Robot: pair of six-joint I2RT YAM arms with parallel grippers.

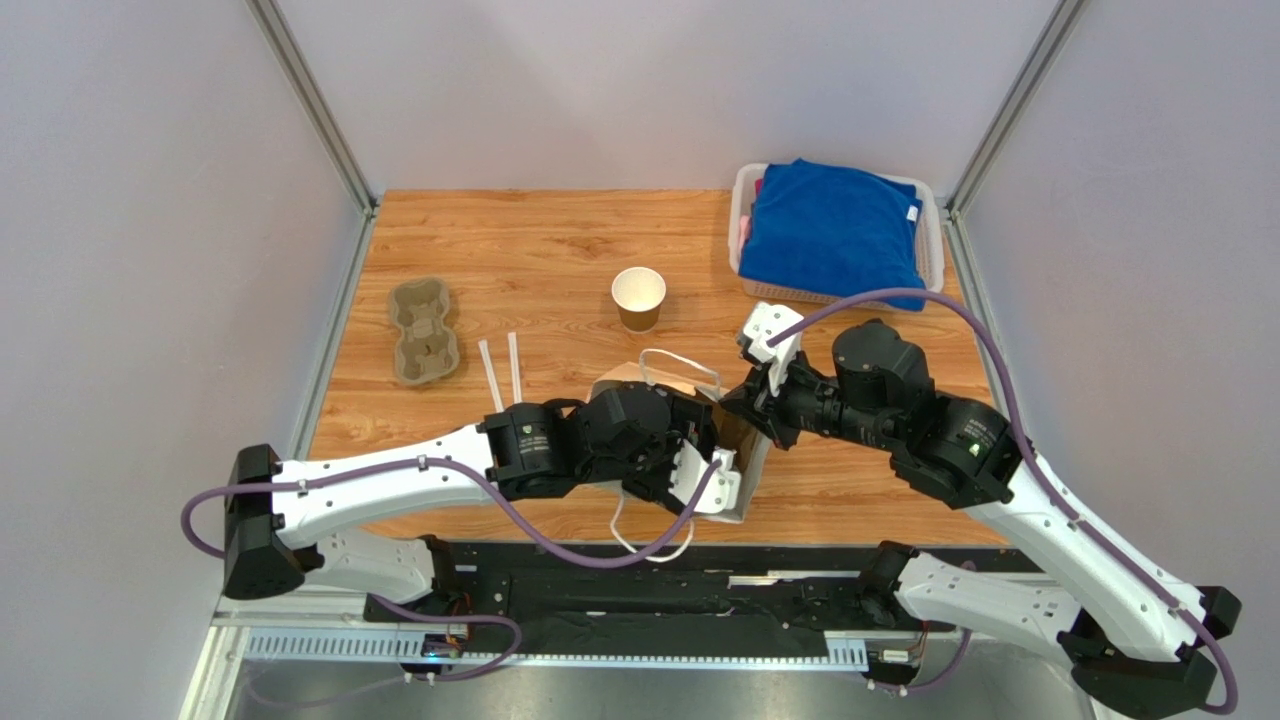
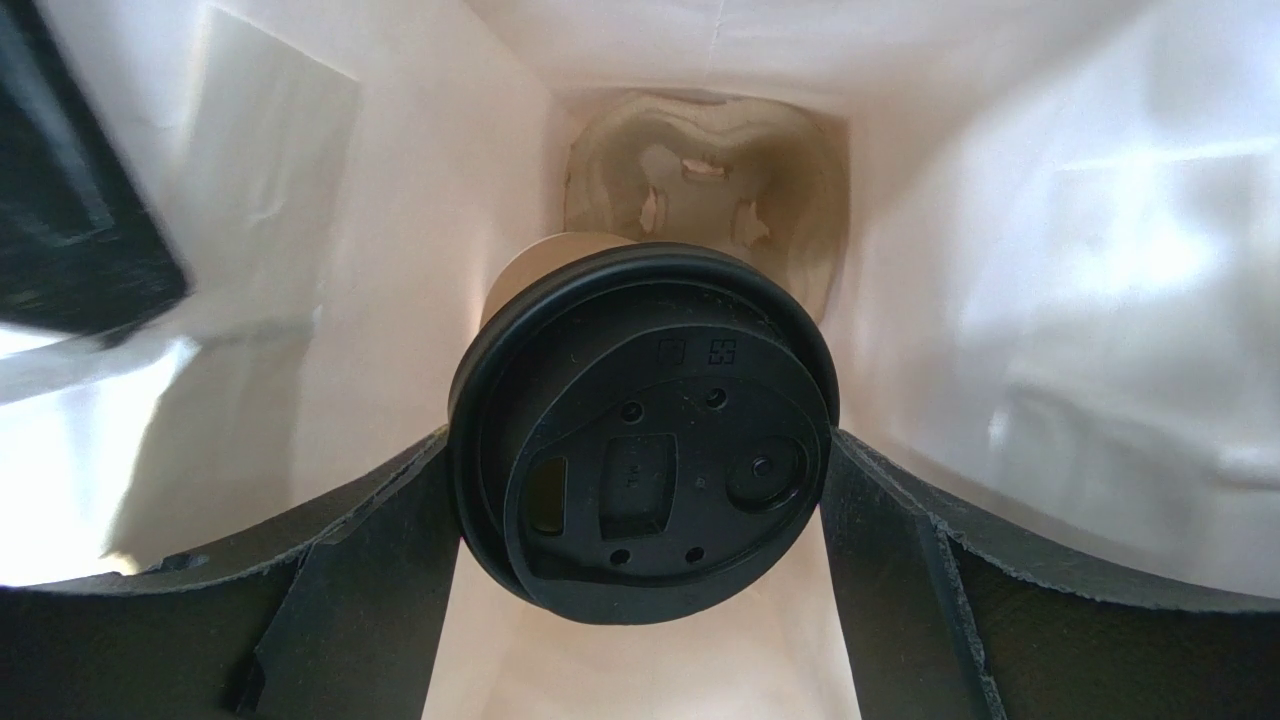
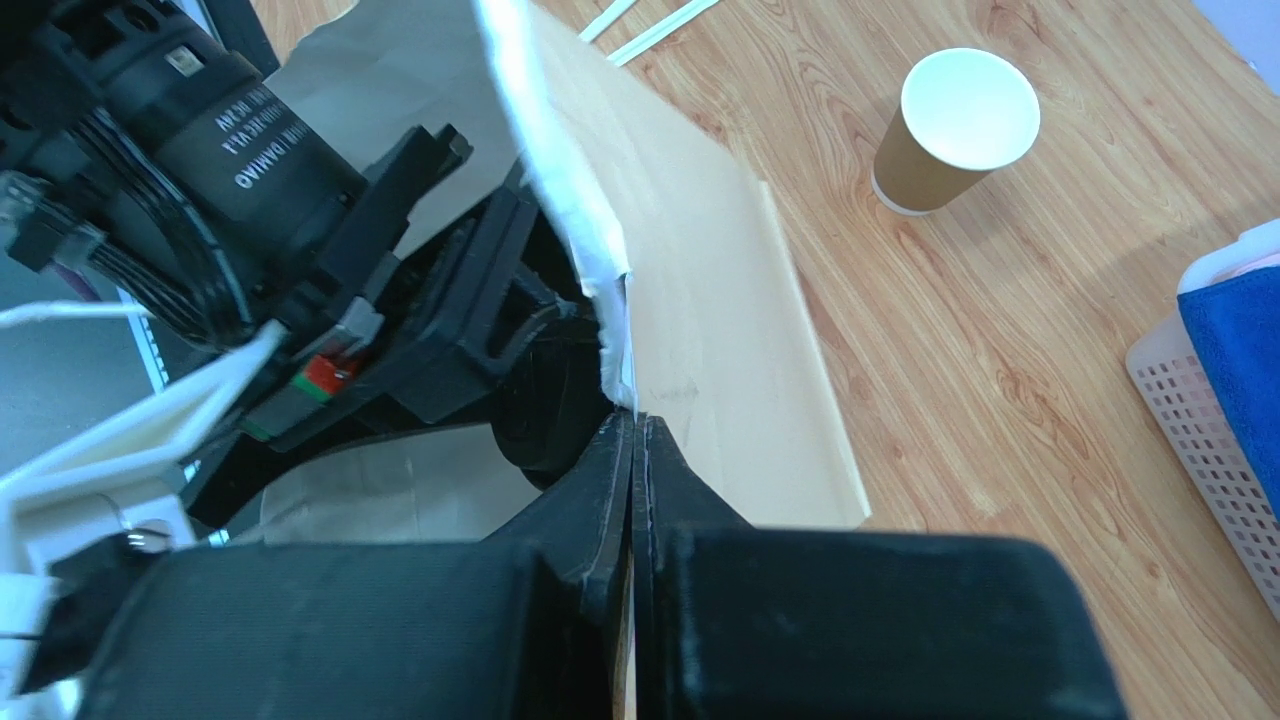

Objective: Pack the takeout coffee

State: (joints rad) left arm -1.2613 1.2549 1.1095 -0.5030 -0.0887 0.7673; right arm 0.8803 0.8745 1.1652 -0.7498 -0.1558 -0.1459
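Squarely, takeout coffee (image 2: pixel 643 393) in left gripper (image 2: pixel 640 477), inside bag (image 2: pixel 1052 285)

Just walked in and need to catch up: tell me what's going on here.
The left gripper has the takeout coffee clamped between its fingers inside the paper bag, over a pulp cup carrier at the bag's bottom. The right gripper is shut on the bag's upper edge, holding its mouth open. An unlidded paper cup stands apart on the table.
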